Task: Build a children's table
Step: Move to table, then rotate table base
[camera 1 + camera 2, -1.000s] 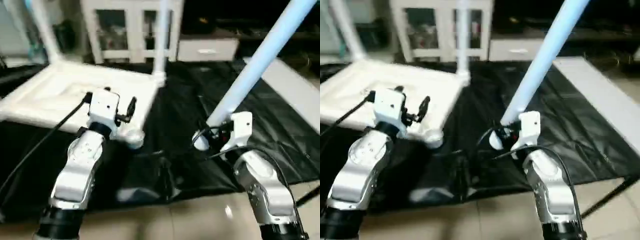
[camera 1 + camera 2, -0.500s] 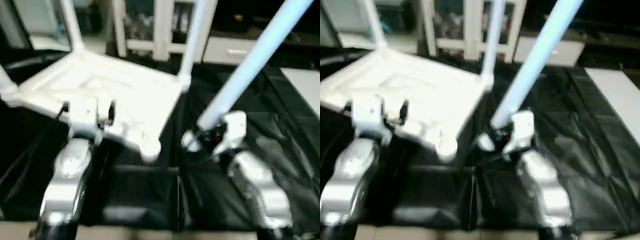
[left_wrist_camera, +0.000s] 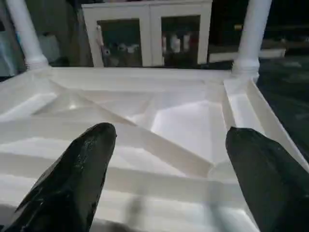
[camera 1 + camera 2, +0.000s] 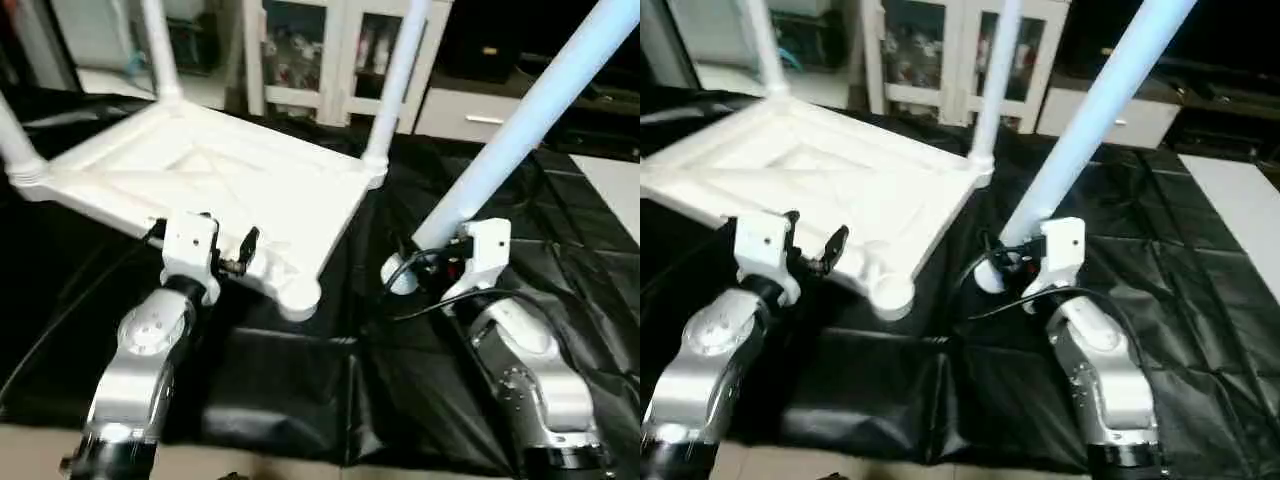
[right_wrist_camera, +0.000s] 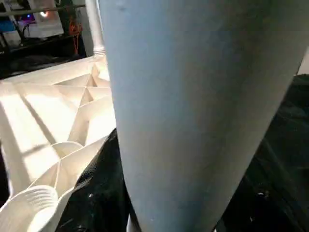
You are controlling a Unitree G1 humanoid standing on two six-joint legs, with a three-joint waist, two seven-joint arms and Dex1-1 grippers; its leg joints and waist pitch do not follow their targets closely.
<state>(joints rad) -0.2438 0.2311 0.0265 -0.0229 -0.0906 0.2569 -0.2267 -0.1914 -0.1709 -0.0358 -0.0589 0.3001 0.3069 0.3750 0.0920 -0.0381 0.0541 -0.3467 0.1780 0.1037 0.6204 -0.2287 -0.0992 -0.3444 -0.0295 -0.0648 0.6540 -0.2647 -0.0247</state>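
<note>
A: What is shown in the eye views?

B: The top is seen upside down on a black sheet, three legs already seated. The fourth leg is gripped near its thick end by the right gripper, beside the empty socket.

A: And in the left wrist view?

B: The left gripper is held spread wide and empty over the ribbed underside.

A: The right wrist view?

B: The leg is seen close up, the threaded socket nearby.

A: How will it handle?

B: Light, stiff, smooth plastic is judged likely; slipping is best avoided by a grip low on the leg, the top steadied at its rim.
</note>
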